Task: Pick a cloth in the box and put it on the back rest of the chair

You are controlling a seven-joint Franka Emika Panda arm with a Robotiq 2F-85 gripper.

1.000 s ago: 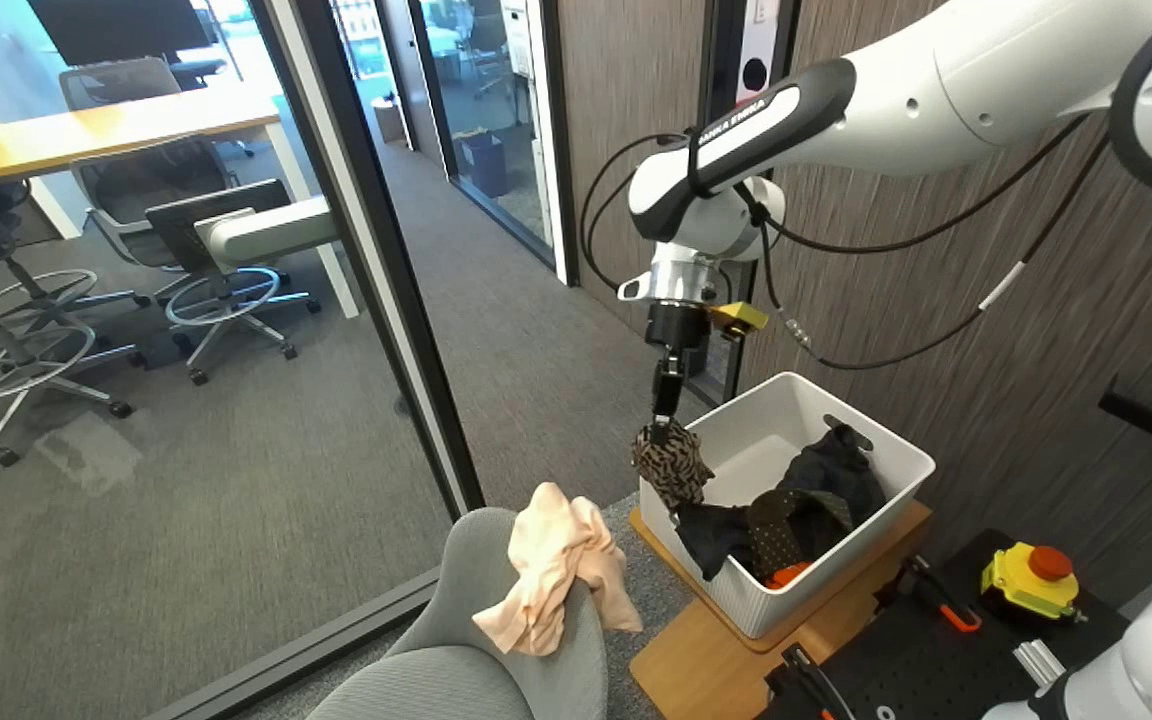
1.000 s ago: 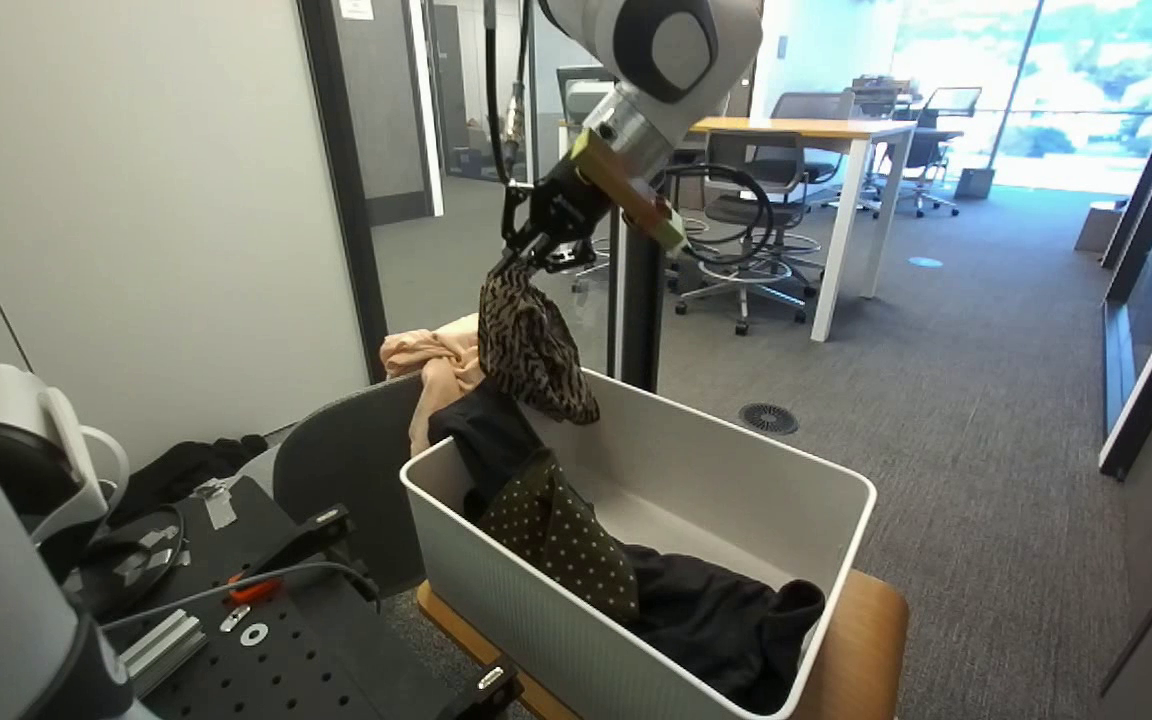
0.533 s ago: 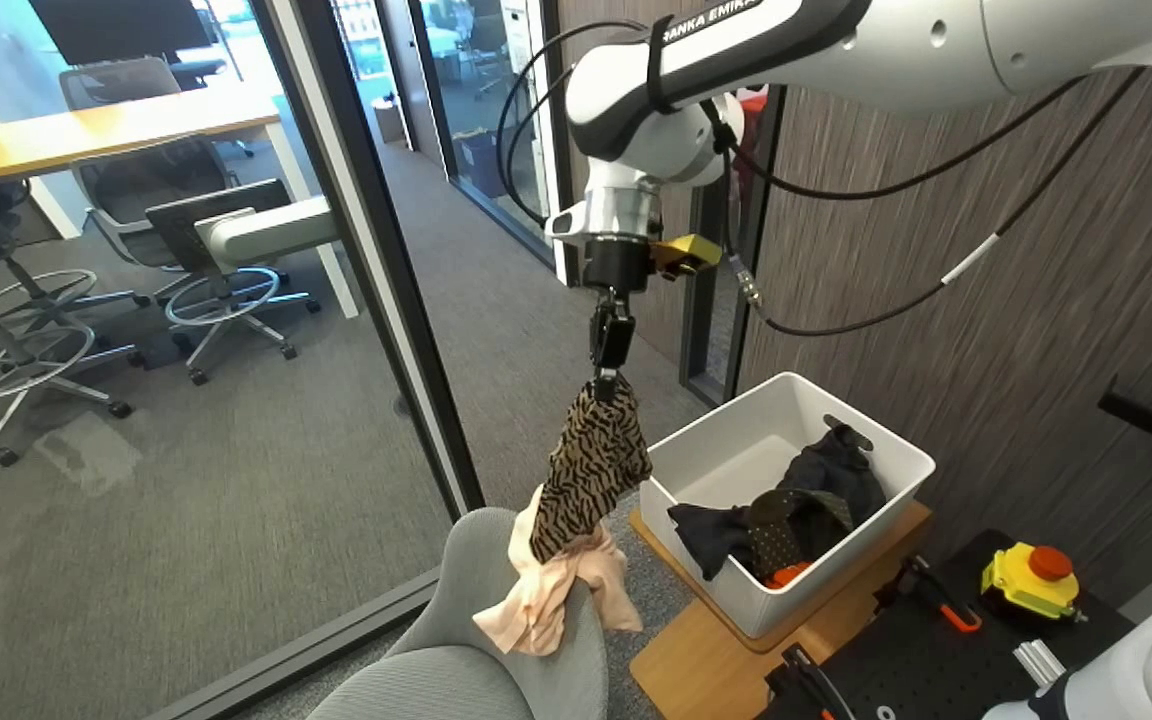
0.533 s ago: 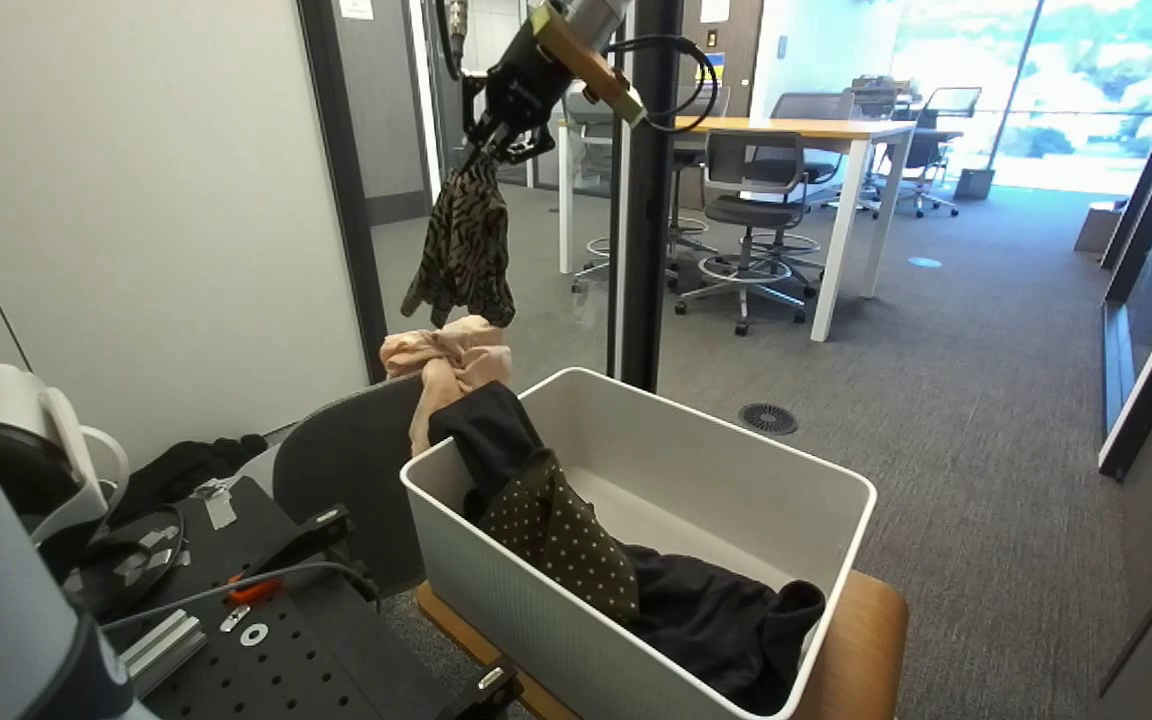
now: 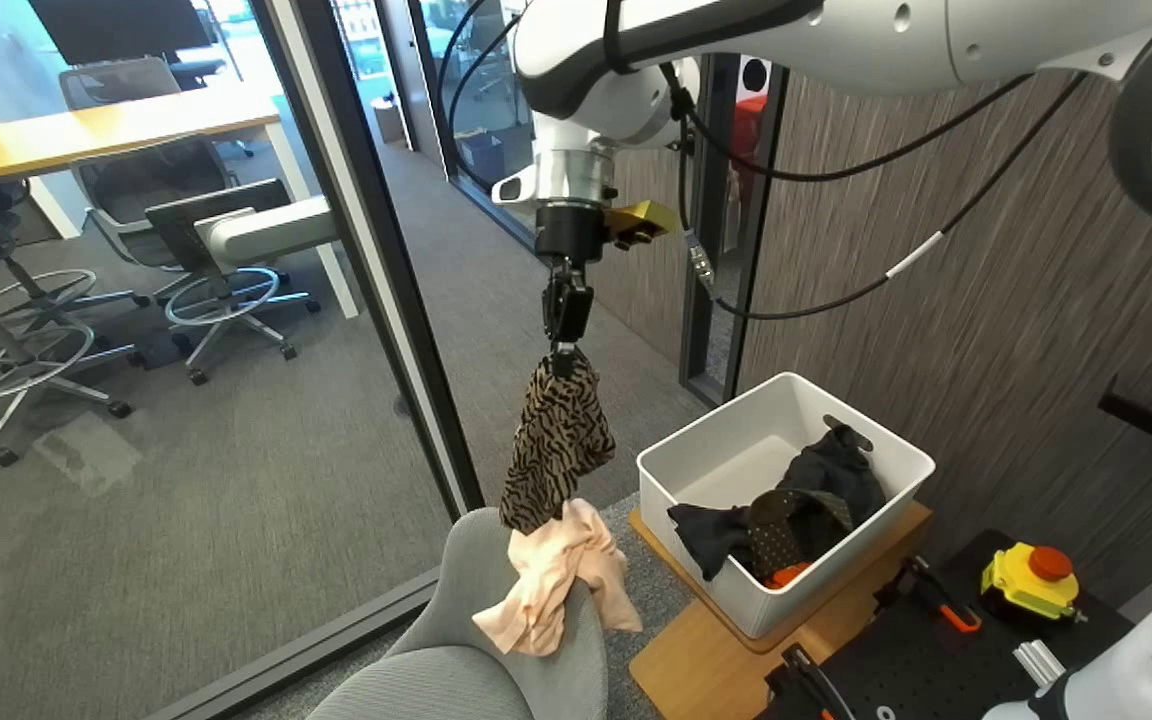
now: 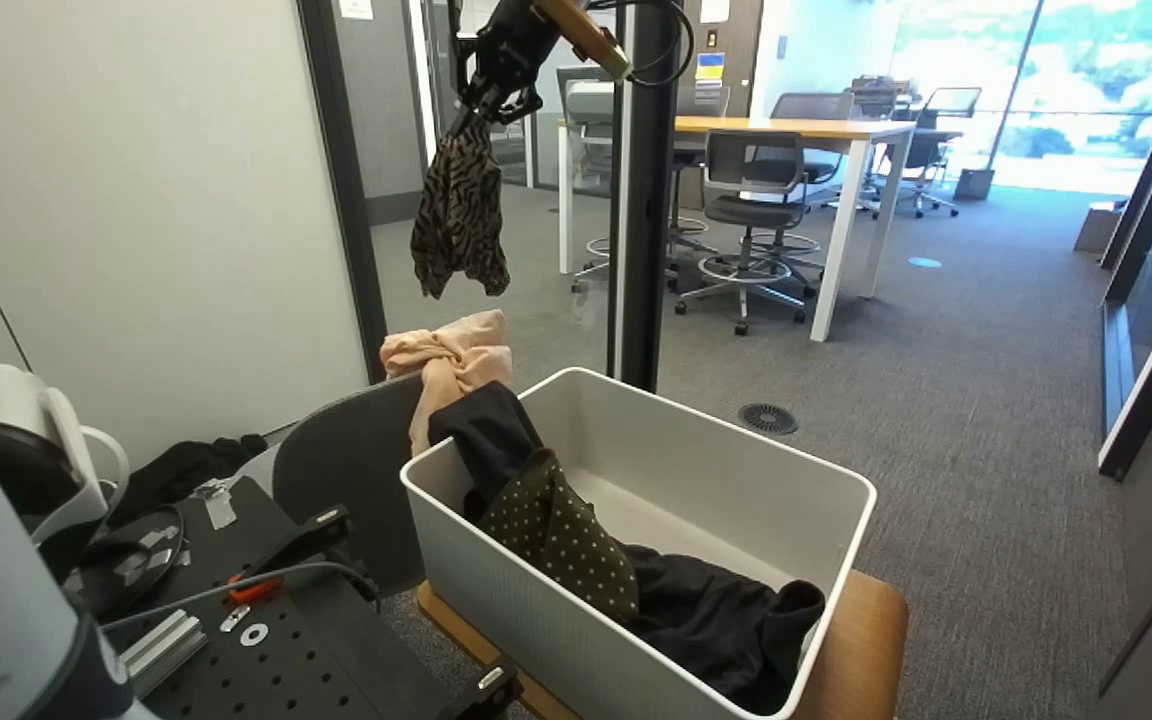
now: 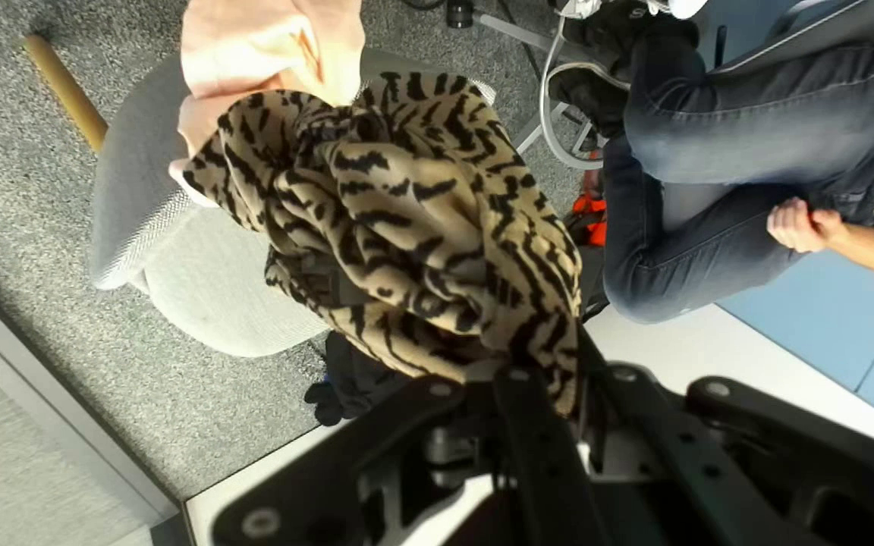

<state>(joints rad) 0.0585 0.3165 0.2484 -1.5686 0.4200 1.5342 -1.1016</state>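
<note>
Wrist view and both exterior views show the hand [image 5: 563,362] pinching the gathered upper end of a tan-and-black tiger-striped cloth [image 7: 407,197]. That cloth hangs loosely in the air above the back rest [image 5: 474,560] of a grey upholstered chair [image 5: 426,690]. In an exterior view a gap shows between its lower tips and a peach cloth [image 6: 451,365] beneath. The peach cloth is draped across the top edge of the back rest, falling down both faces of it.

Close beside the chair, a white bin [image 6: 736,430] stands on a wooden bench [image 5: 681,665]. Inside, a polka-dot cloth [image 6: 566,550] lies against one long wall, a black cloth [image 6: 486,435] flops over the rim on the chair's side, and more black fabric [image 6: 716,610] lies toward the opposite end; whether the two black parts are one piece, I cannot tell. An orange patch [image 5: 786,575] peeks out below the polka-dot cloth. Next to the bench, a black perforated plate [image 5: 921,670] bears a yellow emergency-stop box [image 5: 1026,595] with a red button [image 5: 1049,562]. Wrist view also catches a person in jeans [image 7: 740,129]. Farther out, behind a black-framed glass partition [image 5: 414,320], are a desk [image 5: 106,130] and mesh-backed swivel chairs [image 5: 151,185].
</note>
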